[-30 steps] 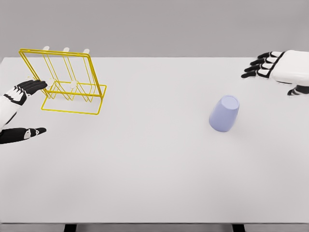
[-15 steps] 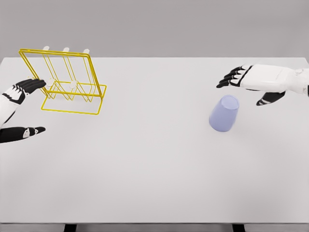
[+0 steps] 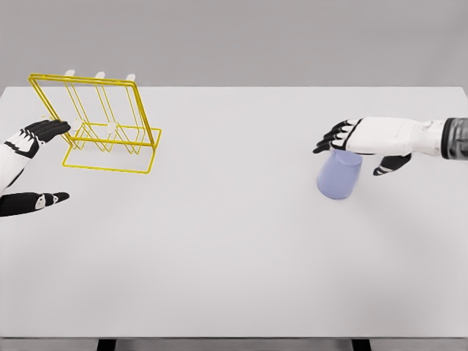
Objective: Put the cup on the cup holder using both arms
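Note:
A pale blue cup (image 3: 338, 178) stands upside down on the white table (image 3: 234, 241), right of the middle. My right hand (image 3: 358, 148) hovers flat over its top, fingers spread toward the left and thumb on the cup's right side, holding nothing. A yellow wire cup holder (image 3: 102, 123) with three white-tipped pegs stands at the far left. My left hand (image 3: 38, 161) stays open just left of the holder, its fingertips (image 3: 62, 126) close to the frame's left edge; I cannot tell if they touch it.
The table's far edge runs along the top of the view, behind the holder. Dark table legs (image 3: 106, 344) show below the near edge.
My right hand has moved left and down from the far right edge until it is over the cup. The left hand, the cup and the holder have not moved.

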